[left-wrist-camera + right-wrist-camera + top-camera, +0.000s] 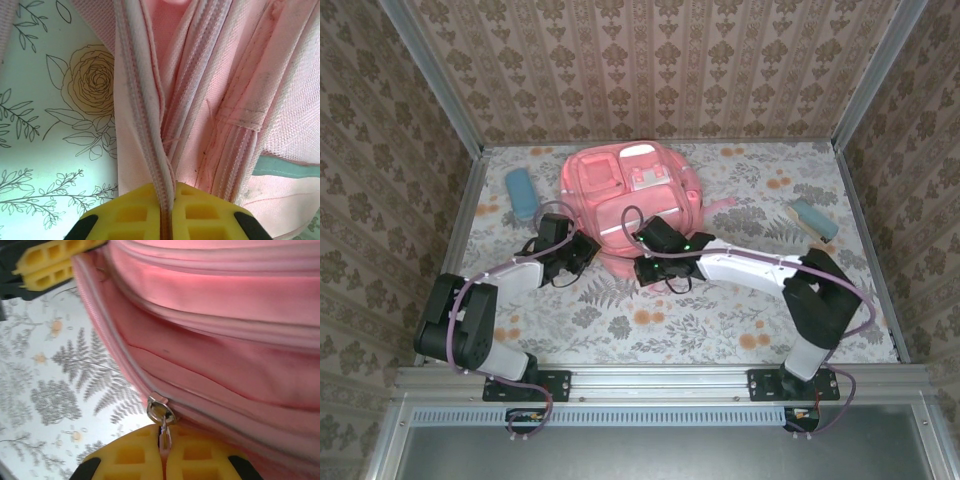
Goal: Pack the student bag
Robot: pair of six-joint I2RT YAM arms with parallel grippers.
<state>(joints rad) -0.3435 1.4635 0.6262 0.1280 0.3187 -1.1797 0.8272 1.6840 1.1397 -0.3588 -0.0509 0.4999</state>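
AT THE FLOWERED TABLE (720, 330): the student bag (620, 200) lies flat toward twelve o'clock from my bases, with its lower edge facing me. My left gripper (165, 200) is clamped on the bag's zip tape (145, 125) at the bag's seven o'clock corner, and the pink strip runs up between its pressed yellow pads. My right gripper (164, 450), at the bag's six o'clock, is closed on the metal zip pull (161, 412), which sits just at the pad tips. I judge the step in hand to be opening a compartment, with one gripper anchoring the fabric and the other working the slider. The next move calls for drawing the pull along its track, away from my left gripper, with that anchor firm so the soft cloth does not bunch. A blue case (520, 193) lies at the bag's ten o'clock and a second blue item (813, 220) at its three o'clock, neither yet packed.
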